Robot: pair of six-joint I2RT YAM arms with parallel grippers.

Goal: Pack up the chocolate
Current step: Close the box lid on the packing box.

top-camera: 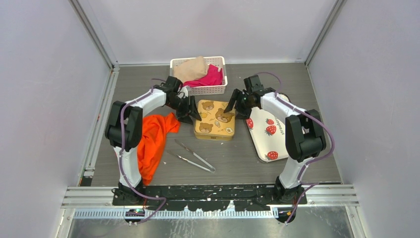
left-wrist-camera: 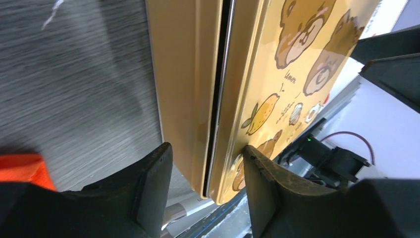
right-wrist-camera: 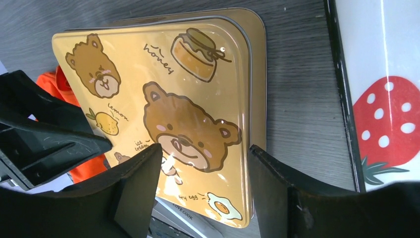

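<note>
No chocolate shows in any view. The gold square tin [top-camera: 214, 120] sits mid-table with its bear-print lid [right-wrist-camera: 163, 89] on it, covering the inside. In the left wrist view a thin dark gap runs between the lid [left-wrist-camera: 297, 64] and the base [left-wrist-camera: 178, 74]. My left gripper [top-camera: 190, 115] is open at the tin's left edge, and its jaws [left-wrist-camera: 207, 168] straddle that edge, one finger [left-wrist-camera: 260, 173] against the lid's top. My right gripper [top-camera: 236, 108] is open over the lid's right side [right-wrist-camera: 205, 173], holding nothing.
A white strawberry-print tray [top-camera: 257, 144] lies right of the tin, also in the right wrist view [right-wrist-camera: 376, 49]. A white basket [top-camera: 198, 90] of cloths stands behind. An orange cloth [top-camera: 153, 139] lies left, and metal tongs [top-camera: 190, 156] lie in front.
</note>
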